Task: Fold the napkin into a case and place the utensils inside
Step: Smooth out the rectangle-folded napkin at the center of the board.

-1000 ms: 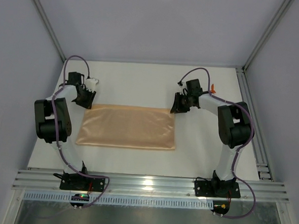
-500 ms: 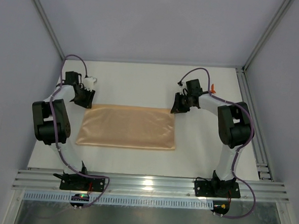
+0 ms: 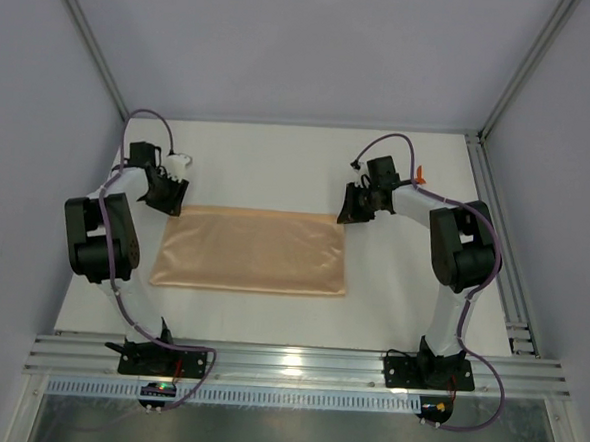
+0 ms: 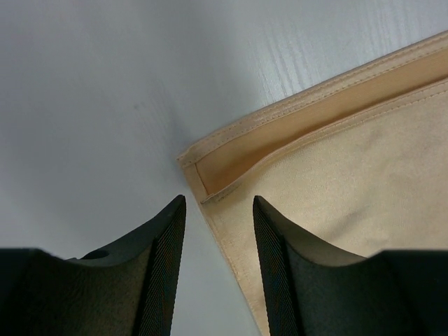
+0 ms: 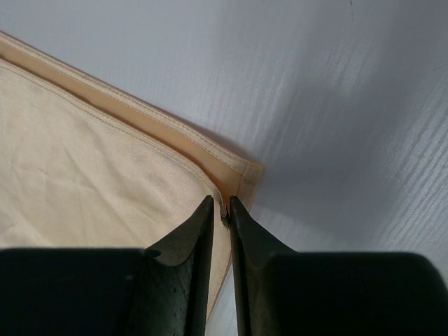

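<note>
White tabletop [image 3: 278,165] inside a grey-walled enclosure with aluminium framing, both arm bases on the rail at the near edge. Napkin [image 3: 251,250] lies flat mid-tabletop, doubled into a wide rectangle, long sides running left-right. Near edge looks like the fold. At the far edge the upper layer sits slightly short of the lower one, so a strip of the lower hem shows in both wrist views.

Left claw [image 3: 171,205] is at the far-left corner of the napkin, low over the tabletop. Its jaws are apart by a clear gap and have hold of nothing. In the wrist view the corner of the upper layer sits just ahead of the gap, not clamped.

Right claw [image 3: 343,217] is at the far-right corner. Its jaws are almost together, closed down on the hem of the upper layer right at the corner, with a sliver of cloth edge visible between the tips. Lower layer stays flat on the tabletop beside it.

Small orange-red bit [image 3: 418,174] pokes out beyond the right arm near the far-right side, mostly hidden, can't tell what it is.
</note>
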Controlling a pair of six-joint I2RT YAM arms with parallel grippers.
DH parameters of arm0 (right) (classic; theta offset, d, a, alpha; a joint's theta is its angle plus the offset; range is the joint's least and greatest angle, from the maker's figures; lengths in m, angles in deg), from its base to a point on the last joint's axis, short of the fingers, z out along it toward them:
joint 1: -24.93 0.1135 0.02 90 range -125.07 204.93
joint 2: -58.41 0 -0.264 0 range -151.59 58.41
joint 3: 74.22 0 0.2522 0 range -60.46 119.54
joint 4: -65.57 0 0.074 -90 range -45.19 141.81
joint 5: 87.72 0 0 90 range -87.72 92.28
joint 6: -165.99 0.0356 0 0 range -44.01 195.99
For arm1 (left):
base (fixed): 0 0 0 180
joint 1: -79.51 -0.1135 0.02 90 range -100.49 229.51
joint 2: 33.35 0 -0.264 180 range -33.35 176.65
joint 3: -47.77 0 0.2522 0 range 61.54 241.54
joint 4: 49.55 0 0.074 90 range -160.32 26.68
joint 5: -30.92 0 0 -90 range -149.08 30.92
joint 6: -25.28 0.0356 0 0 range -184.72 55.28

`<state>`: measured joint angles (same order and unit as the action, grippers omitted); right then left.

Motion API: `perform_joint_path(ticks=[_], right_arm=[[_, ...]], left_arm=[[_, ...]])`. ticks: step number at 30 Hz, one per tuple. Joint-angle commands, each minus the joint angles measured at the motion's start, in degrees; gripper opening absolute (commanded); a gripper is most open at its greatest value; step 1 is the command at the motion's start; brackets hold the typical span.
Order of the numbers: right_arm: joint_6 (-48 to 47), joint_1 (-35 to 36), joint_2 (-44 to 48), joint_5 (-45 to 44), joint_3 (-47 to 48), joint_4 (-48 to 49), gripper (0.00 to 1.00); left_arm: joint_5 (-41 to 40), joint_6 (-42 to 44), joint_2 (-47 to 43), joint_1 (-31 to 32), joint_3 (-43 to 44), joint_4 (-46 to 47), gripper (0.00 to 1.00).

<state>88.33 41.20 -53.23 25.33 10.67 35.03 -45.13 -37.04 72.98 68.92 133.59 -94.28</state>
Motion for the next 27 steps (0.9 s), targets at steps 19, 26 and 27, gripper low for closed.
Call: perform_joint_path(ticks=[19, 26, 27], right_arm=[[-1.17, 0.16, 1.15, -0.2, 0.85, 0.34, 0.03], [-1.79, 0.16, 2.91, -1.43, 1.55, -0.98, 0.03], [-1.88, 0.25, 3.0, -1.43, 2.25, -1.24, 0.03]], left_arm=[[0.46, -0.26, 0.9, -0.31, 2.04, 0.81, 0.0], [-1.65, -2.45, -1.38, -0.31, 1.07, 2.39, 0.0], [-1.74, -2.63, -1.56, -0.22, 0.99, 2.48, 0.0]])
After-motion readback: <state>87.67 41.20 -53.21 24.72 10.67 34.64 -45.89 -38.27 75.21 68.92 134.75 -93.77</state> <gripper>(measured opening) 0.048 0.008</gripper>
